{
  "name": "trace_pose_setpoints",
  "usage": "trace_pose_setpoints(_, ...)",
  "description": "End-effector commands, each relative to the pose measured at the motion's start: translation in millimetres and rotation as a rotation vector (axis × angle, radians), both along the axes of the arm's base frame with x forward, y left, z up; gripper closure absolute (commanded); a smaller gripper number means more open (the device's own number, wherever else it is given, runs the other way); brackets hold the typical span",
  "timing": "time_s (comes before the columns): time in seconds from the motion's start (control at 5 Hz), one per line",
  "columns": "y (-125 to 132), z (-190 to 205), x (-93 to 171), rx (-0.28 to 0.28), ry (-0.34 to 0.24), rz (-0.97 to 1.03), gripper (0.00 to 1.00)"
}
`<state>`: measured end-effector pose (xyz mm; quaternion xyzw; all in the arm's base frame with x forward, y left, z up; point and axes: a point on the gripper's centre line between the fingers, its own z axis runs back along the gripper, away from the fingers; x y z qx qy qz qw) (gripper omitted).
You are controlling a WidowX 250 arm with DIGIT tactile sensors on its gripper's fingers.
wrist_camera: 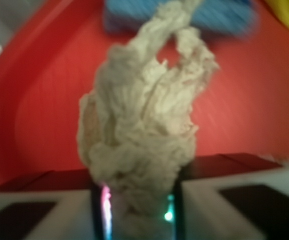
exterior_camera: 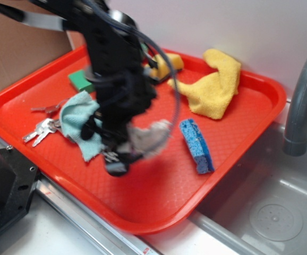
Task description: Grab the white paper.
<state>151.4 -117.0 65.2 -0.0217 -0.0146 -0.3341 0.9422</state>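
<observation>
My tool (exterior_camera: 122,155) is closed on the white paper (exterior_camera: 151,138), pinching the wad at its lower end. In the wrist view the white paper (wrist_camera: 144,125) rises from between my two fingers (wrist_camera: 49,215), which press on it from either side; the wad is crumpled, off-white, with greyish creases.

Location: the white paper is above the middle of the red tray (exterior_camera: 159,207). The wad is lifted clear of the tray surface.

Surrounding items, all on the tray:
- Blue sponge (exterior_camera: 196,145): just beside the paper, toward the tray's right edge, not touching it. In the wrist view the blue sponge (wrist_camera: 224,17) lies beyond the top of the wad.
- Teal cloth (exterior_camera: 79,119): near the paper, on the side toward the tray's left edge, partly hidden by my arm.
- Keys (exterior_camera: 42,130): touching the teal cloth's outer side, near the left edge.
- Yellow cloth (exterior_camera: 214,85): near the far edge, well apart from the paper.
- Green block (exterior_camera: 80,81): near the far left corner, partly hidden by my arm.

The tray rests on the desk (exterior_camera: 63,234) beside a sink (exterior_camera: 273,212) with a grey faucet (exterior_camera: 302,101).
</observation>
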Motion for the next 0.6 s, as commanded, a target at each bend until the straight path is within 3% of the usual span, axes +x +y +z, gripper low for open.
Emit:
trace_pose_setpoints(0.0, 47.4, 82.0, -22.7, -0.067, -0.037, 0.383, 1.0)
trace_pose_setpoints(0.2, 68.0, 123.2, -17.1, -0.054, -0.031, 0.633, 1.0)
trace_pose_setpoints(0.4, 90.0, 164.4, -10.8, -0.015, -0.096, 0.816, 1.0)
